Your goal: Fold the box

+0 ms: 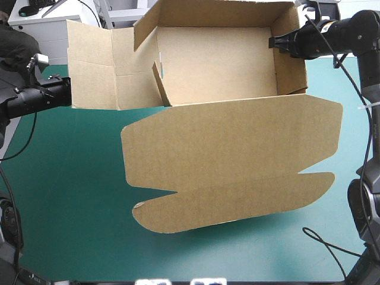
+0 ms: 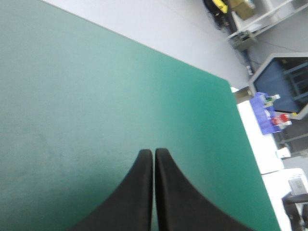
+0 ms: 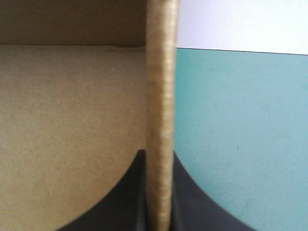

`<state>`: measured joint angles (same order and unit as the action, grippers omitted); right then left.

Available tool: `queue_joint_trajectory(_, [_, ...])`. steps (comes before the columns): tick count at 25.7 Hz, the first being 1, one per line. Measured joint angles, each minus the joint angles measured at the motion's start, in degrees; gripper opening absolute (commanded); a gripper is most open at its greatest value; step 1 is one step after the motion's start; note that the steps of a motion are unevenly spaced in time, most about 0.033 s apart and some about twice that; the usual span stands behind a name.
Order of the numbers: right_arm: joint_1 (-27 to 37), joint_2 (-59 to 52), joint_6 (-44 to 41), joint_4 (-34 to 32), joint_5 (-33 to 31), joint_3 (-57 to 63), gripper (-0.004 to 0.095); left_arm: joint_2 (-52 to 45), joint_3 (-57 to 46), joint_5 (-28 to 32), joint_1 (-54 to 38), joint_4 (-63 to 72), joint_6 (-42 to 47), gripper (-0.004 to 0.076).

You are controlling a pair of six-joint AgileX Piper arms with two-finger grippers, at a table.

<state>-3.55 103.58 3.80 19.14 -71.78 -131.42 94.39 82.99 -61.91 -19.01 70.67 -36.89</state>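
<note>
The brown box (image 1: 217, 65) stands at the far side of the table as an open tray with its back and right walls raised. Its lid (image 1: 237, 154) lies flat toward the front, and its left flap (image 1: 92, 71) is spread out to the left. My right gripper (image 1: 274, 43) is shut on the top of the right wall (image 3: 161, 72), one finger inside over the box floor (image 3: 72, 120). My left gripper (image 1: 68, 89) sits at the left flap's outer edge. Its fingers (image 2: 144, 192) are shut with no board between them, only teal-green cover ahead.
Bare teal-green cover (image 1: 65, 202) lies left of and in front of the lid. In the left wrist view the table's edge and a corner (image 2: 226, 82) show ahead of the gripper. Outside the right wall the cover (image 3: 240, 125) is bare up to the far edge.
</note>
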Motion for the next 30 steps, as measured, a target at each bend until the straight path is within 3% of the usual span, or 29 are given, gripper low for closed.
queue_joint_trajectory(6, [0.00, -0.29, 0.57, 4.40, 0.06, 6.20, -0.0018, 0.00, 0.00, -6.38, 2.03, 10.35, -2.91, -0.0008])
queue_joint_trajectory(11, [-0.72, -0.23, 2.29, 6.61, 0.11, 10.72, -0.0017, -0.24, 0.00, -7.08, 2.42, 12.29, -3.06, -0.0008])
queue_joint_trajectory(20, [-5.94, -0.23, 1.45, 1.47, 5.23, 11.26, -0.0017, -3.79, 0.00, -7.23, 5.08, 11.66, -2.75, -0.0008])
queue_joint_trajectory(30, [-6.95, -0.23, -0.55, -1.87, 10.34, 11.32, -0.0017, -10.03, 0.00, -7.63, 6.37, 4.36, -0.97, -0.0008])
